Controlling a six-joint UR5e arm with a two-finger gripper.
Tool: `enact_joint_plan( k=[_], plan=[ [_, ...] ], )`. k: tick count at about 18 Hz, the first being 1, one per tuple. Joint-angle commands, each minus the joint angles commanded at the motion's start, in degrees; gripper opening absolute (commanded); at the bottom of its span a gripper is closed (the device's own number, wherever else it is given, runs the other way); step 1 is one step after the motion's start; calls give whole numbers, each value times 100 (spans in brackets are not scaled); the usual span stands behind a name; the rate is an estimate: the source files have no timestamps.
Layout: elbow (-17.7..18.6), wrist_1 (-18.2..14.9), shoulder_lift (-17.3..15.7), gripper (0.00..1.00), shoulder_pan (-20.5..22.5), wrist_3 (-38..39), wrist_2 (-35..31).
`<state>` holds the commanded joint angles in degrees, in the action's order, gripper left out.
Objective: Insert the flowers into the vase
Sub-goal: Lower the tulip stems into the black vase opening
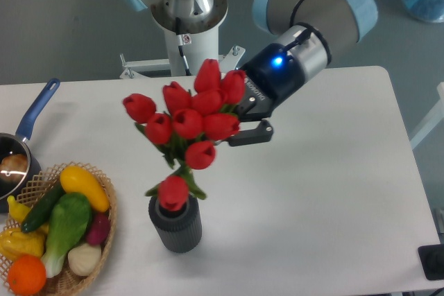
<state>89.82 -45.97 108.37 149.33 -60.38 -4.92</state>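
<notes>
**Camera view: flowers held above vase, gripper behind the blooms**

Camera view from above the white worktop (326, 171) shows the vase (177, 225), a short dark ribbed cylinder, standing upright near the front edge, just right of the wicker basket (104, 240). The flowers (191, 119) are held in the air above its mouth: one red bud overlaps the rim in view, the green stems and leaves lean up and slightly rightward, and the remaining buds spread in a cluster much wider than the vase, well above it.

The gripper (246, 119) reaches in from the upper right, its dark body with a lit blue lamp just behind the cluster. One black finger shows below the right-hand buds, pointing left; the other is hidden behind the blooms. Whether the fingers are closed on the stems or parted cannot be told, since the buds cover the gap.

Containers: the basket holds a yellow squash (83, 186), a dark green cucumber, a pale green leafy vegetable (66, 230), a purple-red piece, a white bulb (84, 258), an orange (26, 275) and a yellow item at the left rim. The saucepan (14, 164) with a blue handle sits at the left edge, touching or just beside the basket; something pale brown lies inside it, too cut off to identify.
</notes>
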Motion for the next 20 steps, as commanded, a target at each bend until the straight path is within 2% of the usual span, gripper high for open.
enact_joint_plan(
  k=[6,17,20],
  plan=[
    [70,0,88,10,-70,-203,-18],
    [641,0,80,12,-114,-466,-88],
    [720,0,97,17,-114,-466,-97]
  ],
)
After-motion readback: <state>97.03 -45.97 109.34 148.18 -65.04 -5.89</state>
